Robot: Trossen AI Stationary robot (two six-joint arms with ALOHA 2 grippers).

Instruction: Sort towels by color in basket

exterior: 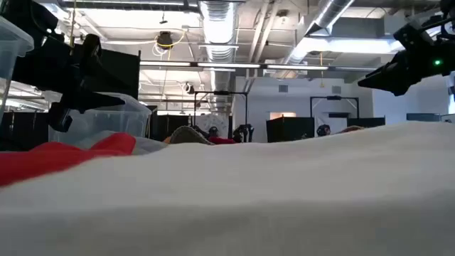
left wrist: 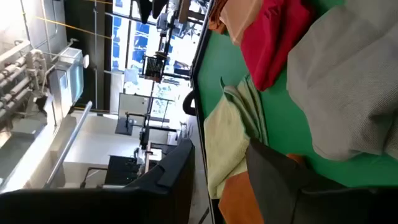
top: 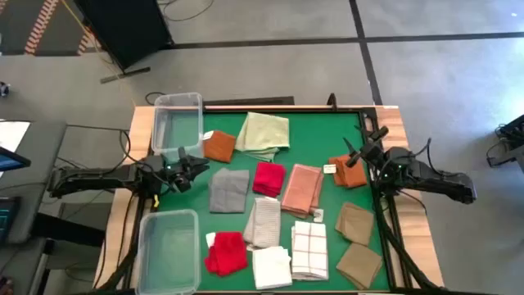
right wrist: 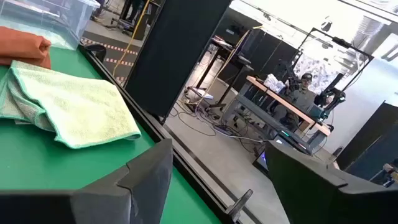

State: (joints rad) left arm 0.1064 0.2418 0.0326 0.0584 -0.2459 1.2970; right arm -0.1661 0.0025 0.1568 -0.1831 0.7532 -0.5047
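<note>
- The left end effector (top: pixel 190 170) hovers over the left part of the green worktop (top: pixel 327 139), between the two clear bins and just beside the grey towel (top: pixel 228 189). Its fingers are partly open; nothing shows in them.
- The right end effector (top: pixel 360 150) hangs over the right part of the worktop by a rust-orange towel (top: pixel 350 172), its fingers spread wide and empty.
- The step in hand looks like a first pick: every towel lies on the worktop and both bins appear empty.
- To do it well, the left arm should take the nearest cloth, grey or the rust-orange one (top: pixel 219 146), pinching a raised fold, not flat cloth, and lifting straight up so neighbours are not dragged.
- Each colour should get one fixed bin or bin region, with matching pairs kept together.
- Count, from the high view: two clear bins, far (top: pixel 178 123) and near (top: pixel 168 250).
- Towels, about twelve: two red (top: pixel 268 178) (top: pixel 226 252), two rust-orange, two tan (top: pixel 354 222) (top: pixel 359 264), one pale green (top: pixel 264 133), one grey, one salmon pink (top: pixel 302 188), one plain white (top: pixel 271 267), one white-checked (top: pixel 309 250), one light grey-white (top: pixel 264 222).
</note>
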